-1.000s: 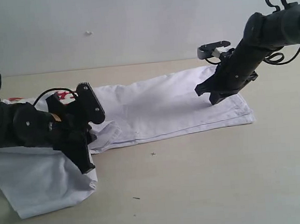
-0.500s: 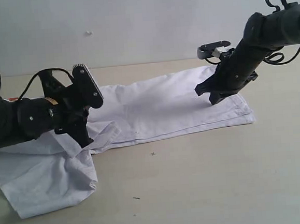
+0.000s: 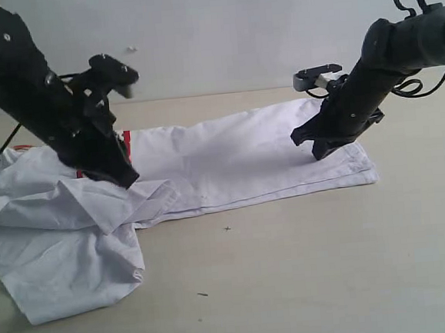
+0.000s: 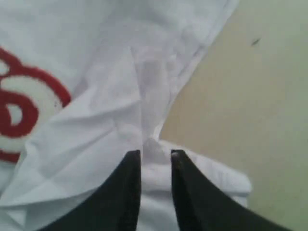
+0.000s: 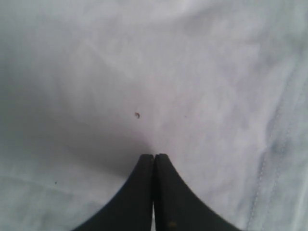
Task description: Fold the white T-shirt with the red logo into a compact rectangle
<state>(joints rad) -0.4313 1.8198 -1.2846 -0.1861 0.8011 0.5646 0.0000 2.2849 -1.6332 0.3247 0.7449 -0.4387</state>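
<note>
table: we see it fill the lower frame | white T-shirt: lower left to centre right, left end rumpled | left gripper: jaws nearly closed, empty, above the shirt | right gripper: jaws together, empty, tips on shirt

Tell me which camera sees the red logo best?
The left wrist view: the red logo is big and close. The exterior view shows only a red sliver beside the left arm. The right wrist view shows just plain white T-shirt.
</note>
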